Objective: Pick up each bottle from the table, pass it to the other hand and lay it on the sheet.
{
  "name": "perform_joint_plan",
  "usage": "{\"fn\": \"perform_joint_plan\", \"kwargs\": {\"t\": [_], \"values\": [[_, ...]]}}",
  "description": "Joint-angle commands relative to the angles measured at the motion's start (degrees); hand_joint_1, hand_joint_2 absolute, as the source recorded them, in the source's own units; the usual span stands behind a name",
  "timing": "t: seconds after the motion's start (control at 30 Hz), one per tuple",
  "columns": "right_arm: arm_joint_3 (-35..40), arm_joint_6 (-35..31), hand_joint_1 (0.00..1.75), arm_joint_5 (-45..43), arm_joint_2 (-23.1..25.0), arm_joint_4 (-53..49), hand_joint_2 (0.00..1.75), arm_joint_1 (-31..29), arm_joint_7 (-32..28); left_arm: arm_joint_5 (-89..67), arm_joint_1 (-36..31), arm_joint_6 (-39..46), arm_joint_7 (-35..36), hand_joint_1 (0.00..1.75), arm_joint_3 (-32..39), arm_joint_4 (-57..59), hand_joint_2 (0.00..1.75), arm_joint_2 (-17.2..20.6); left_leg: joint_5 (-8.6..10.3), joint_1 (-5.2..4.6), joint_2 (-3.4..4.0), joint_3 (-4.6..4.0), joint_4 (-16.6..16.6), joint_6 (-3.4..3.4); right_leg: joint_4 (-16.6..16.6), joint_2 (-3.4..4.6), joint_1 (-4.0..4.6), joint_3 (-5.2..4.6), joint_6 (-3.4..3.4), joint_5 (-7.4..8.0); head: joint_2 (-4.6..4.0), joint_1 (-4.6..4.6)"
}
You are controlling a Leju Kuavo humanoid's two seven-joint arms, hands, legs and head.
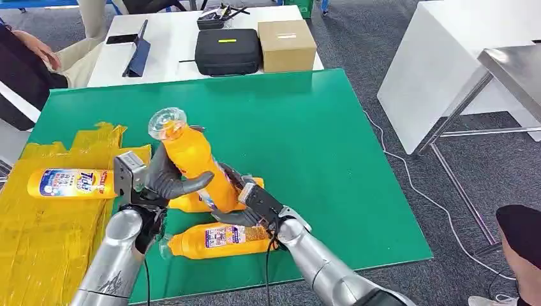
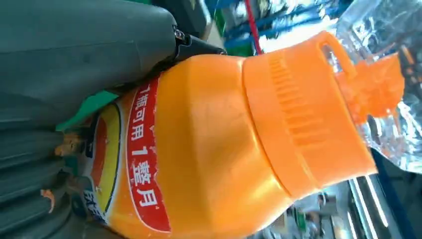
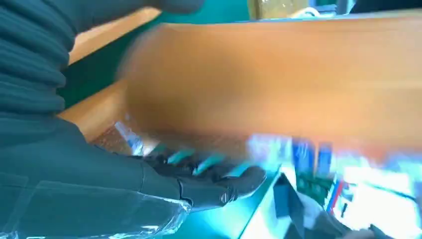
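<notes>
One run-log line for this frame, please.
stage: handover | raised orange bottle: held by left hand, right hand open | yellow sheet: one bottle | green table: two bottles

The raised bottle (image 1: 191, 167) hides most of a second bottle (image 1: 191, 203) lying behind it on the counter (image 1: 319, 146), and the right hand (image 1: 245, 201) is partly covered beneath that raised bottle. In the right wrist view the bottle is a motion-blurred orange band, its label (image 3: 323, 164) unreadable. Beside the raised bottle, the left hand (image 1: 163, 178) covers its lower side.
</notes>
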Motion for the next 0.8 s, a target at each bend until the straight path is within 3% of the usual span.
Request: {"fn": "perform_joint_plan", "kwargs": {"t": [0.03,0.3,0.37,0.8], "values": [[-0.68,-1.22,0.0,-2.28,-6.1,-16.42,1.75,6.63,0.44,-6.05,1.45,4.92,-1.62,1.75,5.51,-8.67,1.75,4.76,0.0,-0.01,0.0,0.02,-0.04,-0.05,-0.02,-0.05,-0.01,0.01,-0.01,-0.01,-0.02,0.0],[-4.12,-3.52,0.0,-2.47,-7.46,-27.42,1.75,11.78,2.03,-24.33,0.21,19.99,-1.34,1.75,8.64,-13.71,1.75,6.17,-0.06,0.01,-0.04,0.09,-0.01,-0.11,0.0,-0.14,0.01,0.1,-0.01,-0.08,-0.02,0.02],[-5.6,-4.84,0.0,-1.77,-7.63,-32.21,1.75,14.13,2.35,-38.67,-0.35,28.47,2.79,1.75,8.81,-14.67,1.75,7.59,-0.02,0.02,-0.03,-0.01,0.0,-0.08,0.0,-0.1,0.02,0.01,-0.01,-0.03,-0.02,0.02],[-10.36,-5.12,0.0,-0.52,-7.54,-35.64,1.75,18.71,3.12,-65.42,-7.75,24.8,11.18,1.75,5.33,-8.01,1.75,14.36,-0.02,0.03,-0.11,0.1,-0.02,-0.12,-0.02,-0.21,0.04,0.12,-0.02,-0.06,-0.02,0.02]]}}
